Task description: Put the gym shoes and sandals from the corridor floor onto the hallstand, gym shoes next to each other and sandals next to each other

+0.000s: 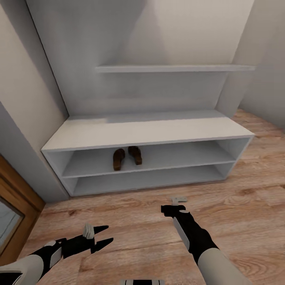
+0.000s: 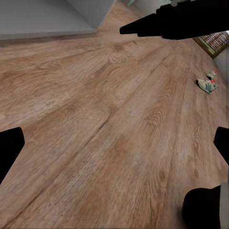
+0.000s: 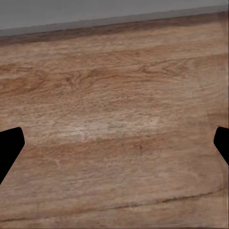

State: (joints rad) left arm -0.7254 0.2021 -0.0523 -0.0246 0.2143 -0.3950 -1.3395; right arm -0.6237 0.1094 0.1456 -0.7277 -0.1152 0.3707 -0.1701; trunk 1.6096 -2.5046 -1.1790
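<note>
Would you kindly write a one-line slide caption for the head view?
Two sandals sit side by side on the hallstand's upper shelf; both arms hover over the corridor floor.

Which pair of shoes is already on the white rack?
The brown sandals, side by side on the rack's upper open shelf. The white-and-green gym shoes still lie on the wood floor.
</note>
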